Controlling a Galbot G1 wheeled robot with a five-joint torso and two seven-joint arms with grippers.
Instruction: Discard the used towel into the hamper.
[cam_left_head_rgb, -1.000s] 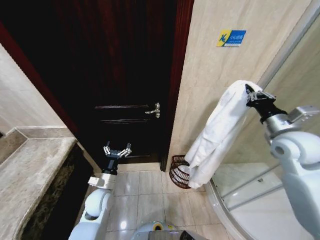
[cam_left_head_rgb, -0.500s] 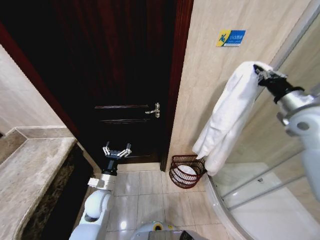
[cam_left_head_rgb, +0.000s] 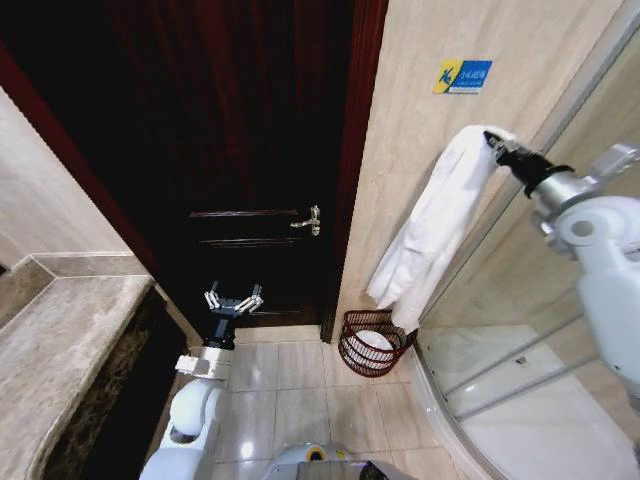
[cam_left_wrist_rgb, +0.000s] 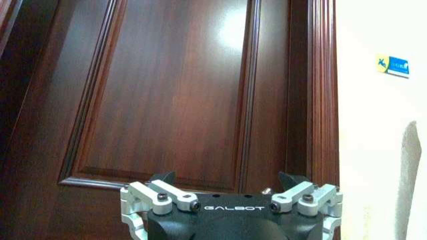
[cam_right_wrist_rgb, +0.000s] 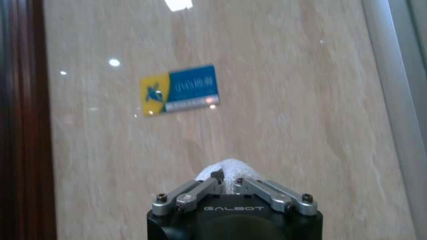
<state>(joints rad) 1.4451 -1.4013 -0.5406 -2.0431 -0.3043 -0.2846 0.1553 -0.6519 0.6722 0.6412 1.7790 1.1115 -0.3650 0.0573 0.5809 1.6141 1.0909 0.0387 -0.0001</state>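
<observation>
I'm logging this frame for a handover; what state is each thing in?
Towel: hanging, gripped at its top, lower end above the hamper.
Hamper: upright on the floor, something white inside.
Door: shut.
Right gripper: raised, fingers shut on the towel.
Left gripper: low, fingers open, idle.

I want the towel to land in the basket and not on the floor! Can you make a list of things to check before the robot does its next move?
1. Right gripper shut on the towel: ok, towel bunched between the fingers in the right wrist view.
2. Towel free of the floor: ok, it hangs against the wall.
3. Towel's bottom end above the hamper: ok, roughly over the rim.
4. Hamper upright with its top open: ok, though something white already lies inside.
5. Left gripper out of the way: ok, open, by the door.
</observation>
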